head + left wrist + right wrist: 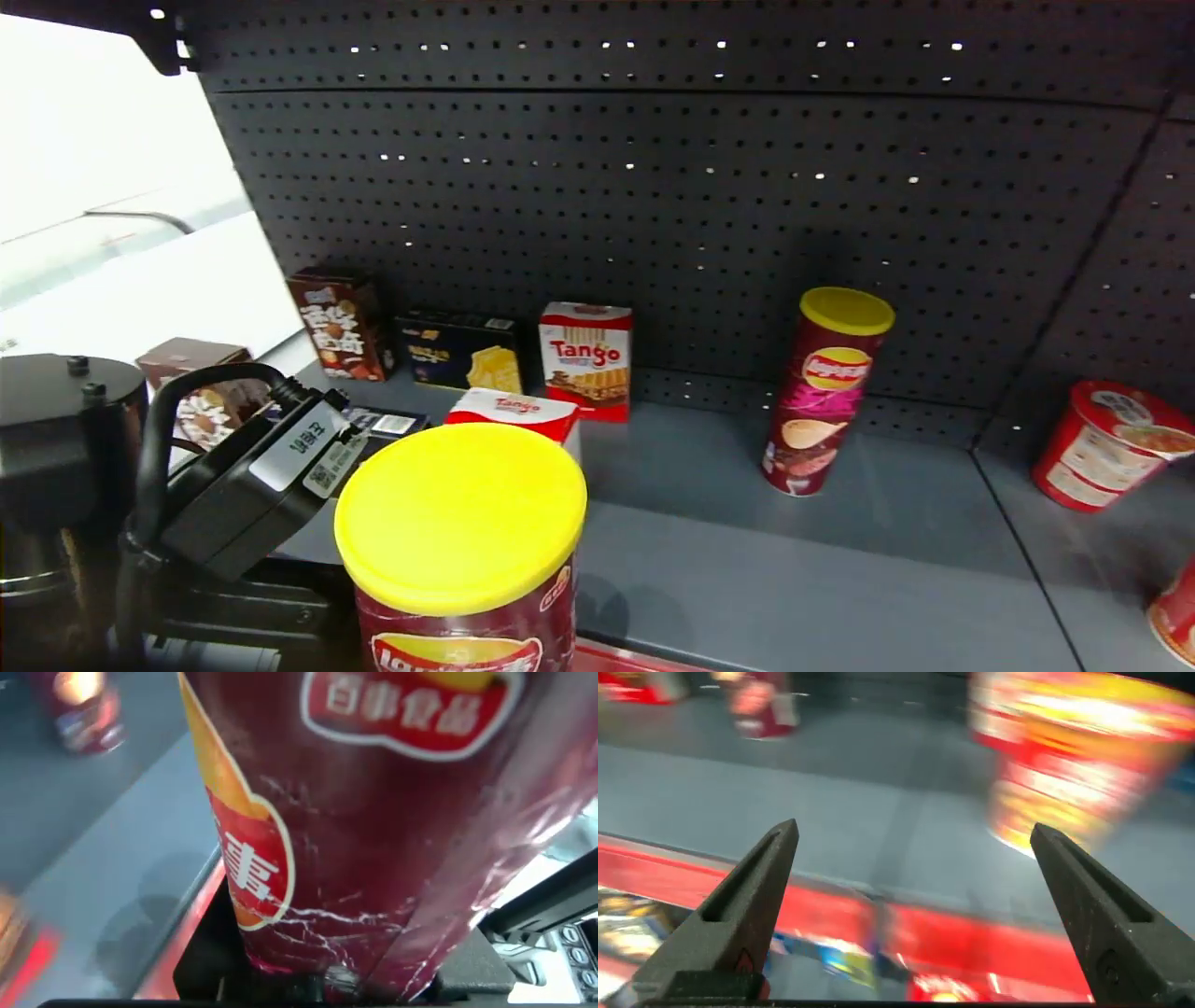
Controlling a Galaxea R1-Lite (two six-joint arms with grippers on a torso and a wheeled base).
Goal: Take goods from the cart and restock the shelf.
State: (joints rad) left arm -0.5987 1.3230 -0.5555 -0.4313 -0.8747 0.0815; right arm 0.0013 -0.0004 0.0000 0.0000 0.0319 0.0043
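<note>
Holding chip can (460, 523) upright at the front edge of the shelf (747, 560), toward its left end, clamped low on the body by left gripper (346, 975). Can't make out the fingers proper: tucked beneath the can, base cut off, print blurred. Right gripper (915, 915) spread wide, pinching nothing, just off the front edge, facing a blurred cup noodle (1074, 765). Also a second can (826, 392) standing mid-shelf.

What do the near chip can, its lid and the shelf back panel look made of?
Near chip can: likely foil- or film-wrapped cardboard tube, glossy; creased, shiny wrap. Lid: yellow plastic, smooth semi-matte, moulded rim. Back panel: probably painted sheet metal, matte dark; regular punched holes letting light through.
</note>
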